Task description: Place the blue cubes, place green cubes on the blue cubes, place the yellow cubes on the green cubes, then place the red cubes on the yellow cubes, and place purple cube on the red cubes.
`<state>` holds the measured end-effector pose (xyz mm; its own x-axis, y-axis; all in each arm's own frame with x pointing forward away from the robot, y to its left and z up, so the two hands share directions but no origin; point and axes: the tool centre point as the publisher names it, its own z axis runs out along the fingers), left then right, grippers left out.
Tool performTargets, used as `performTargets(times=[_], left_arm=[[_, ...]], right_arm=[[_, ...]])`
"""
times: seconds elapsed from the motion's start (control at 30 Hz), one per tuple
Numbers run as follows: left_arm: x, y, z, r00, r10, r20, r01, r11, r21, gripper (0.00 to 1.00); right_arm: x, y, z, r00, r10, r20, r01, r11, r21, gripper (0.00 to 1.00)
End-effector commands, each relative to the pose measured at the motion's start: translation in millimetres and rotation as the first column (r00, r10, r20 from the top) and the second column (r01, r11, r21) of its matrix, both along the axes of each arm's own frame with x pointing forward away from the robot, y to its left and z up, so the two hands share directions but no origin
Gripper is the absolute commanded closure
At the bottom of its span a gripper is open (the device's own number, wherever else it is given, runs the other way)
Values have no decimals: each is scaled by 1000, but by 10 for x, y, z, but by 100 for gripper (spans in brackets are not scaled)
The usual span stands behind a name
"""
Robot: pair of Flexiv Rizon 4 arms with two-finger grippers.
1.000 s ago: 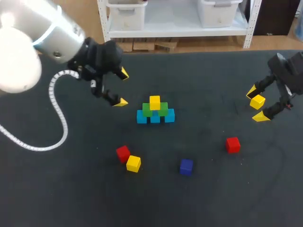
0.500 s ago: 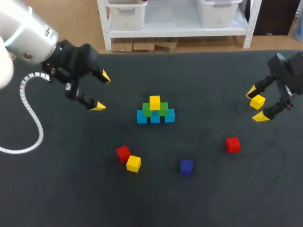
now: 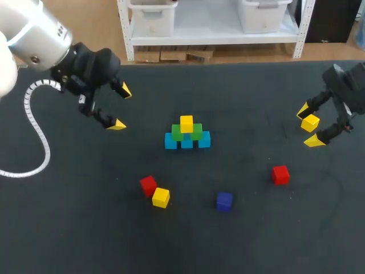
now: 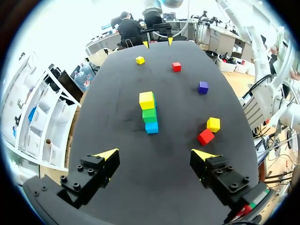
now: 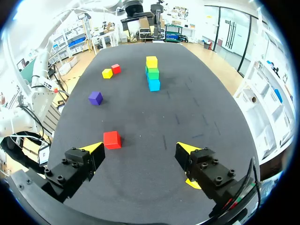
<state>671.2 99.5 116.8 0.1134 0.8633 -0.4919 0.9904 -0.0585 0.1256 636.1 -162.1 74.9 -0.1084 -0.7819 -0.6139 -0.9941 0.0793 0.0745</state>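
While far from the cube pile point(image 3: 187, 134), spread wide and holding nothing at both left gripper point(image 3: 121, 107) and right gripper point(image 5: 139, 149), with a yellow cube point(image 3: 310, 122) just beside the right.

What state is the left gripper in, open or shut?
Open. The left gripper shows its two yellow tips wide apart, with nothing held between them.
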Motion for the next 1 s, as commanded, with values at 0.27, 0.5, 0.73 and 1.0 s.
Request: performTargets(times=[0.27, 0.5, 0.73, 1.0], left_arm=[[18, -7, 3, 1000, -1, -4, 1, 1000, 4, 0], [18, -7, 3, 1000, -1, -4, 1, 1000, 4, 0], [18, -7, 3, 1000, -1, -4, 1, 1000, 4, 0], [18, -7, 3, 1000, -1, -4, 1, 1000, 4, 0]], right_arm=[[200, -280, 40, 948, 311, 66, -305, 948, -91, 0], [454, -544, -61, 858, 514, 16, -512, 856, -66, 0], [727, -642, -203, 795, 606, 29, -602, 794, -84, 0], [995, -694, -356, 741, 669, 62, -664, 743, -83, 0]])
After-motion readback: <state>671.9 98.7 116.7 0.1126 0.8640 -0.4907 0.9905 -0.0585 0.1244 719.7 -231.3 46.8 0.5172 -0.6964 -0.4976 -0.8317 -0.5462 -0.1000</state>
